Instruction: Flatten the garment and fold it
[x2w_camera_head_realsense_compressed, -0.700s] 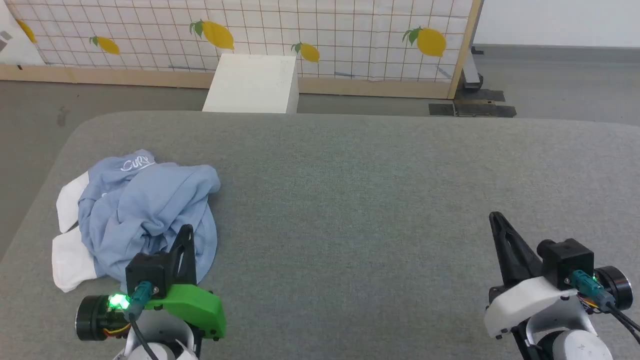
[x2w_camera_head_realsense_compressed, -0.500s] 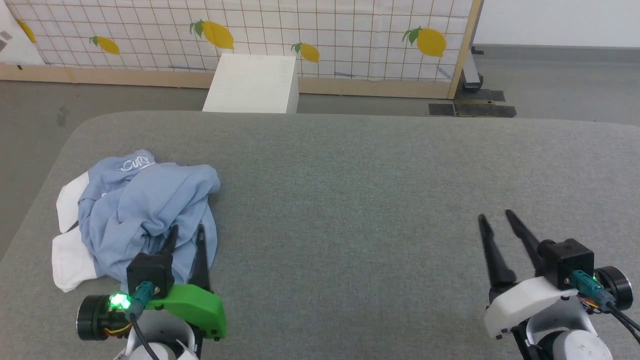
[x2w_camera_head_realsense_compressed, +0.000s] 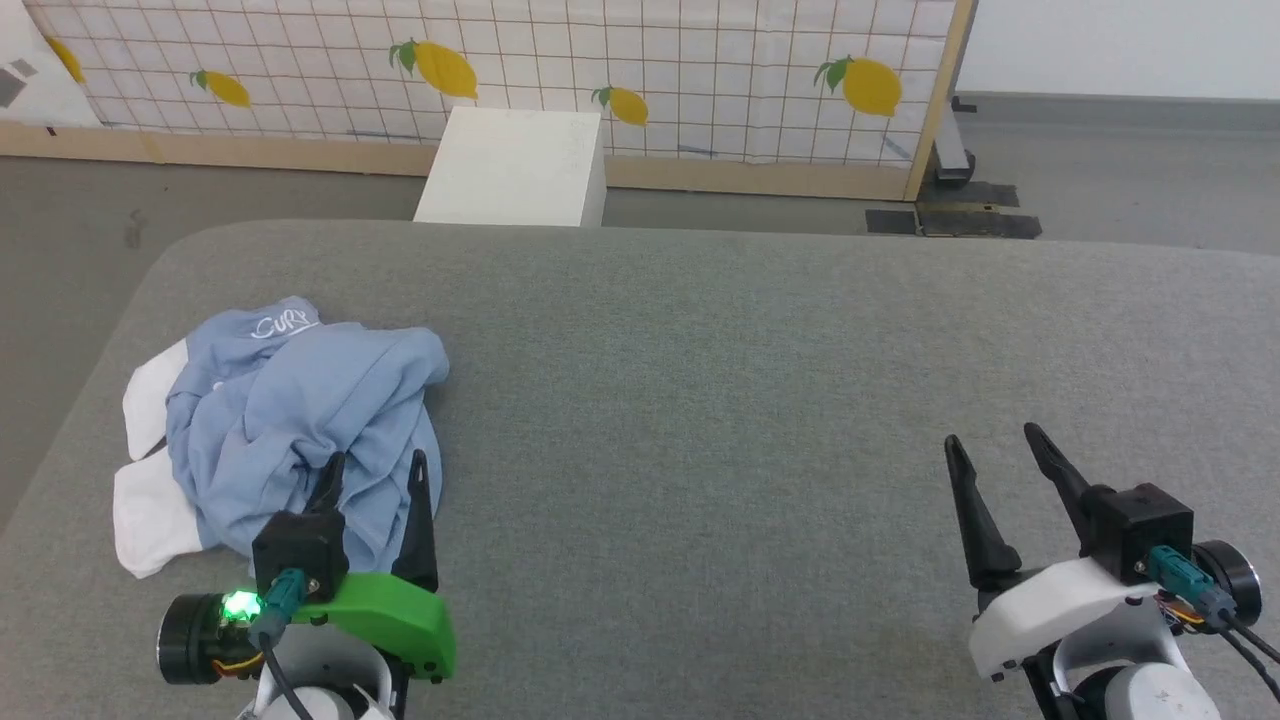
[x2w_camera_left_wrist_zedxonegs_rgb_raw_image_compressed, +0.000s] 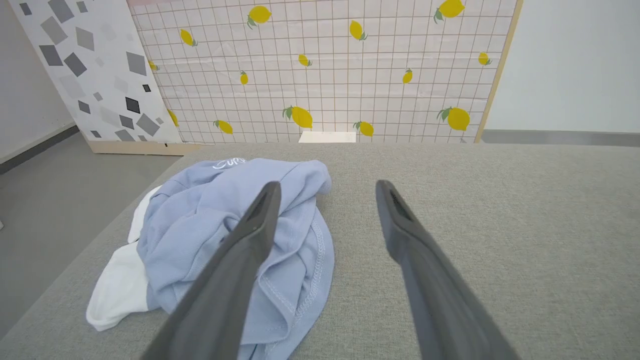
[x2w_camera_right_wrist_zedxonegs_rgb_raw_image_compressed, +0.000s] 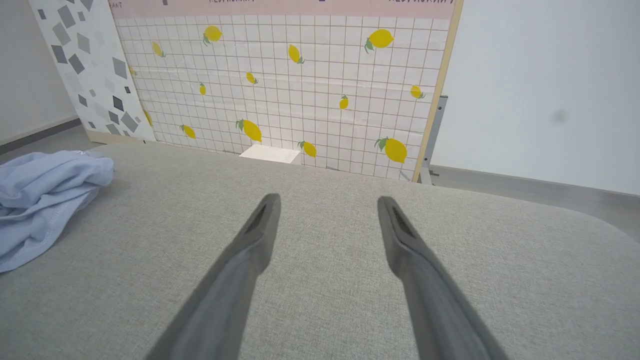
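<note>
The garment (x2w_camera_head_realsense_compressed: 290, 410) is a light blue shirt with white parts, crumpled in a heap at the left side of the grey table (x2w_camera_head_realsense_compressed: 700, 400). White script lettering shows on its far fold. My left gripper (x2w_camera_head_realsense_compressed: 375, 465) stands open just over the heap's near right edge, with nothing between its fingers. In the left wrist view the garment (x2w_camera_left_wrist_zedxonegs_rgb_raw_image_compressed: 220, 225) lies under and left of the left finger, and the left gripper (x2w_camera_left_wrist_zedxonegs_rgb_raw_image_compressed: 327, 187) is open. My right gripper (x2w_camera_head_realsense_compressed: 990, 440) is open over bare table at the right, far from the cloth. The right wrist view has the garment (x2w_camera_right_wrist_zedxonegs_rgb_raw_image_compressed: 45, 195) at its left edge, the right gripper (x2w_camera_right_wrist_zedxonegs_rgb_raw_image_compressed: 327, 200) open.
A white box (x2w_camera_head_realsense_compressed: 515, 165) stands on the floor beyond the table's far edge. Behind it runs a tiled panel with lemon prints (x2w_camera_head_realsense_compressed: 600, 70). Grey floor (x2w_camera_head_realsense_compressed: 60, 230) lies left of the table, whose rounded far-left corner is near the garment.
Both grippers went from shut to open, fingers now spread apart. The head camera shifted slightly. The garment lies as before.
</note>
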